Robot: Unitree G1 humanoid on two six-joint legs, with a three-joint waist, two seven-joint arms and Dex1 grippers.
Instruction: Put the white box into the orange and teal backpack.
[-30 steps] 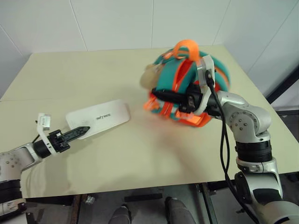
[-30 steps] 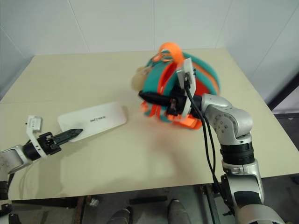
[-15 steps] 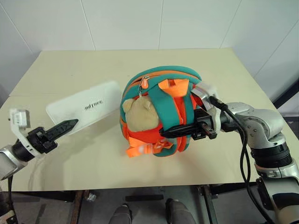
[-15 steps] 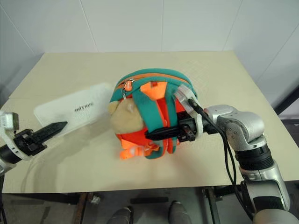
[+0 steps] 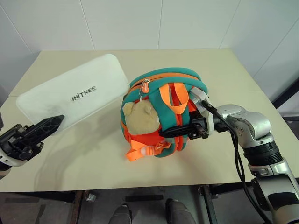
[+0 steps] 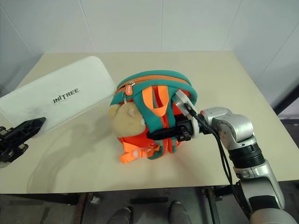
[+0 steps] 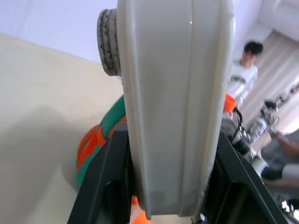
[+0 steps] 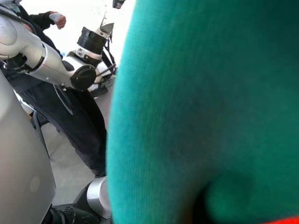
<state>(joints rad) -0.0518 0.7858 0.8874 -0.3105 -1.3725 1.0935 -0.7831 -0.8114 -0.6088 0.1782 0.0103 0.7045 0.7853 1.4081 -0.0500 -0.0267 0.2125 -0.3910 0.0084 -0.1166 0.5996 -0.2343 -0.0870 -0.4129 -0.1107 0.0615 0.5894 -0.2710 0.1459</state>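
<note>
At the near left we are seeing the left end effector (image 5: 44,128) clamping its black fingers on the near edge of the white box (image 5: 74,95), a flat, thin, smooth plastic case with rounded corners and dark lettering. The box is tilting up off the cream counter (image 5: 196,65); a second ago it was lying flat on the counter with the fingers at its edge. Just right of it, the orange and teal backpack (image 5: 163,116) is standing, soft and rounded, a fuzzy tan teddy-bear charm (image 5: 140,116) facing us; earlier it was held farther right and away. The right end effector (image 5: 174,131) is pinching shut on the backpack's strap area. In the left wrist view, a person (image 7: 243,70) is standing beyond the counter.
</note>
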